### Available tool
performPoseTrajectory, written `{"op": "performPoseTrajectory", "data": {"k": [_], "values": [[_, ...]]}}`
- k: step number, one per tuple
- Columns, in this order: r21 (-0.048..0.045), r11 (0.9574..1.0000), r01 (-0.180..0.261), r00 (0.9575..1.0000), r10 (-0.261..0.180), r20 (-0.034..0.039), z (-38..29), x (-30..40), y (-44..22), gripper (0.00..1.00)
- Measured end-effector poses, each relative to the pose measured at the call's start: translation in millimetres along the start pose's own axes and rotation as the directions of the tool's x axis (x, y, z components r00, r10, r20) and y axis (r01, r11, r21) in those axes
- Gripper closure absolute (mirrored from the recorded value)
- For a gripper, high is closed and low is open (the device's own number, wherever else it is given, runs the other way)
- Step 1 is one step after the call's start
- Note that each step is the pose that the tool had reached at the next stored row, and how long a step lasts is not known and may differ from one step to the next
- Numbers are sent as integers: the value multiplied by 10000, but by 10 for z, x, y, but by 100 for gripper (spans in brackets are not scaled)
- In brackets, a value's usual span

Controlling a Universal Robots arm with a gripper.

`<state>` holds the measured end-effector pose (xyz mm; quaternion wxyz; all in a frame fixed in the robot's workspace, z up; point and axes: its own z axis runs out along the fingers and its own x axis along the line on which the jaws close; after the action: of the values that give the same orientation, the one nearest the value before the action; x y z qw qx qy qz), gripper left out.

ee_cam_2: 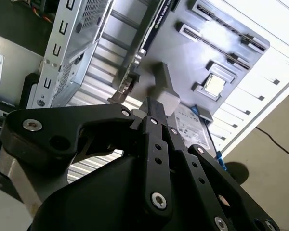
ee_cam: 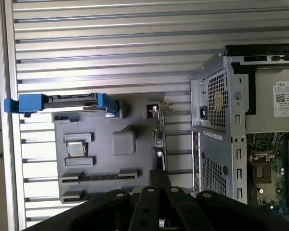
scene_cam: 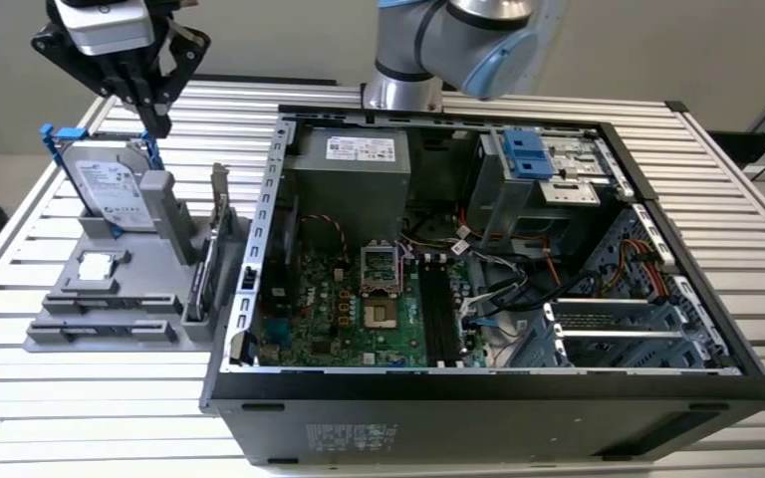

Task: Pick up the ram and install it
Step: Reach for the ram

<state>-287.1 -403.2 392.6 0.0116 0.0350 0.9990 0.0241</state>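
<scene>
Fingers are pressed together with nothing between them, hanging above the far end of the gray holder, right by the upright hard drive. The ram, as best I can judge, is the dark strip on edge in a long slot at the holder's near end. It sits well apart from the fingers, its long axis running across the exterior view.

Gripper upper part cut by exterior view's top edge. Hard drive half hidden behind gripper body in second wrist view. Computer case cut by first wrist view's edge.
</scene>
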Motion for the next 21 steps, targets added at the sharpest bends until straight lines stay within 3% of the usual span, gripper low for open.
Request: {"op": "performPoseTrajectory", "data": {"k": [21], "values": [[-3, 10000, 94, 10000, -94, 1, -7, 308, -22, 100]]}}
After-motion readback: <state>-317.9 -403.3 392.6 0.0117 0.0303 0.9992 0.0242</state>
